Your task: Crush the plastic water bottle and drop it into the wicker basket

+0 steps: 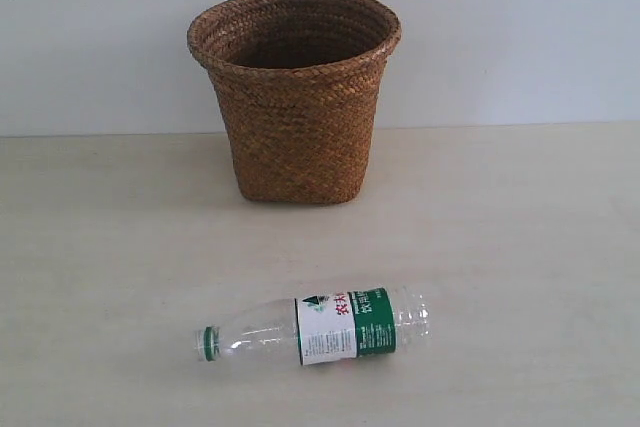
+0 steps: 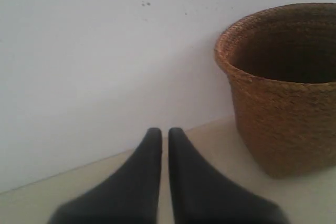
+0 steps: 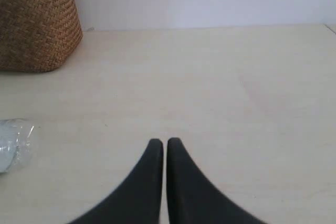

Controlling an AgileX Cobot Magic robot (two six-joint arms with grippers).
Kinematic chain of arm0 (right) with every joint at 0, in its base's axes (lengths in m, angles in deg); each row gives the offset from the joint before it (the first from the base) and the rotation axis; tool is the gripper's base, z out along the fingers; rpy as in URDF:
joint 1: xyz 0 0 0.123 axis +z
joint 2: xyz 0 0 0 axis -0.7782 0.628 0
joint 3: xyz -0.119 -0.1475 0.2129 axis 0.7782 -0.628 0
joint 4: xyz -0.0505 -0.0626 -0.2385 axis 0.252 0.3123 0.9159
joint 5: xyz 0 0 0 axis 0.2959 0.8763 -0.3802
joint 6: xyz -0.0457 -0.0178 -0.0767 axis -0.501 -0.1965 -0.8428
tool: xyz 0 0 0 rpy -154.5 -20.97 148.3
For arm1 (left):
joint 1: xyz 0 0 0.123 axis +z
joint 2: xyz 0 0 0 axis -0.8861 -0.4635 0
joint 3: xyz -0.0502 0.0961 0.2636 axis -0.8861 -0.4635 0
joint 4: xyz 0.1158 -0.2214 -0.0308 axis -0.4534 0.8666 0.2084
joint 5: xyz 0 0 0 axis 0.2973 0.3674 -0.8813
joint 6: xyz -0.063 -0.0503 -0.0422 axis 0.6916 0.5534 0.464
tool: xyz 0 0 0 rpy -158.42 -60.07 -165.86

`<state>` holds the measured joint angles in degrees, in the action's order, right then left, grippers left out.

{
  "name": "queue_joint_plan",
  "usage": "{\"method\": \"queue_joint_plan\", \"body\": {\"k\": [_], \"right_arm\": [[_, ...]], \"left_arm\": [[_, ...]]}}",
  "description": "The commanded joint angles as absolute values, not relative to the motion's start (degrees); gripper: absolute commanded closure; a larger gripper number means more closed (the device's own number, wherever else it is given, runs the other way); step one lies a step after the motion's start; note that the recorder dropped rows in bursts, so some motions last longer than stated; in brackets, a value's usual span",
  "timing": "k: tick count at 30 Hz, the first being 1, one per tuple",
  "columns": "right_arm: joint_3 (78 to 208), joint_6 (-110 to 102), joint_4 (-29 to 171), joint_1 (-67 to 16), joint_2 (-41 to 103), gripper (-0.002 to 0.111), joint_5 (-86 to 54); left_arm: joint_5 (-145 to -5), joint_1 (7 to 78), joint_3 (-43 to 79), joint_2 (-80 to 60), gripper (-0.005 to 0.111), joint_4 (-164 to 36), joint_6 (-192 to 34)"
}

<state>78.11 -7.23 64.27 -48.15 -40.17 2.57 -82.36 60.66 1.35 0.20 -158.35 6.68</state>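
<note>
Well away from the wicker basket (image 2: 286,124), the left gripper (image 2: 165,130) has its 2 black fingers nearly touching, with nothing between them. The right gripper (image 3: 165,141) is just as narrow and empty. The plastic water bottle (image 1: 320,327) lies uncrushed on its side on the table (image 1: 520,247), in front of the basket and apart from it.

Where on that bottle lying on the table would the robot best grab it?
Probably around the labelled middle of the bottle, coming from straight above. It lies flat on its side, so the round body's near and far flanks are both free there for the gripper to close on.
</note>
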Motion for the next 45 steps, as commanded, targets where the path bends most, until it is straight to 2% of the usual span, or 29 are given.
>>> {"method": "queue_joint_plan", "body": {"k": [1, 5, 8, 11, 14, 15, 16, 17, 21, 26, 28, 31, 32, 34, 39, 45], "right_arm": [[78.1, -7.2, 64.3, -48.2, -40.5, 0.108, 2.3], [78.1, -7.2, 64.3, -48.2, -40.5, 0.108, 2.3], [78.1, -7.2, 64.3, -48.2, -40.5, 0.108, 2.3], [78.1, -7.2, 64.3, -48.2, -40.5, 0.108, 2.3], [78.1, -7.2, 64.3, -48.2, -40.5, 0.108, 2.3], [78.1, -7.2, 64.3, -48.2, -40.5, 0.108, 2.3], [78.1, -7.2, 64.3, -48.2, -40.5, 0.108, 2.3], [78.1, -7.2, 64.2, -48.2, -40.5, 0.108, 2.3], [78.1, -7.2, 64.2, -48.2, -40.5, 0.108, 2.3], [78.1, -7.2, 64.2, -48.2, -40.5, 0.108, 2.3], [78.1, -7.2, 64.2, -48.2, -40.5, 0.108, 2.3], [78.1, -7.2, 64.2, -48.2, -40.5, 0.108, 2.3], [78.1, -7.2, 64.2, -48.2, -40.5, 0.108, 2.3], [78.1, -7.2, 64.2, -48.2, -40.5, 0.108, 2.3], [78.1, -7.2, 64.2, -48.2, -40.5, 0.108, 2.0], [78.1, -7.2, 64.2, -48.2, -40.5, 0.108, 2.0]], "left_arm": [[-85.9, 59.5, 3.5, -4.1, 0.103, -164.2, 15.6], [-77.2, 59.5, 3.5, -6.5, 0.103, -164.2, 13.4], [-64.3, 59.5, 3.2, -8.0, 0.103, -164.2, 6.4], [-49.4, 57.7, 3.6, -10.5, 0.103, -152.8, -11.2], [-43.9, 55.8, 7.9, -14.5, 0.103, -131.1, -38.4], [-44.4, 54.6, 11.6, -17.0, 0.103, -110.5, -57.9], [-43.5, 54.0, 13.3, -18.4, 0.103, -98.1, -71.3], [-37.1, 53.0, 16.1, -21.0, 0.103, -76.2, -98.6], [-22.7, 49.2, 16.1, -25.5, 0.103, -48.2, -140.9], [-22.5, 45.1, 15.1, -26.8, 0.100, -44.3, -148.0], [-22.9, 44.4, 14.6, -27.4, 0.083, -42.3, -148.3], [-26.9, 44.4, 11.4, -28.7, 0.045, -38.7, -154.2], [-28.2, 44.4, 10.7, -29.0, 0.042, -38.1, -155.4], [-31.8, 44.4, 8.8, -29.9, 0.041, -34.0, -160.6], [-32.7, 44.4, 5.2, -32.8, 0.041, -9.5, -177.1], [-37.1, 44.5, 2.6, -37.2, 0.041, -7.0, -182.9]]}}
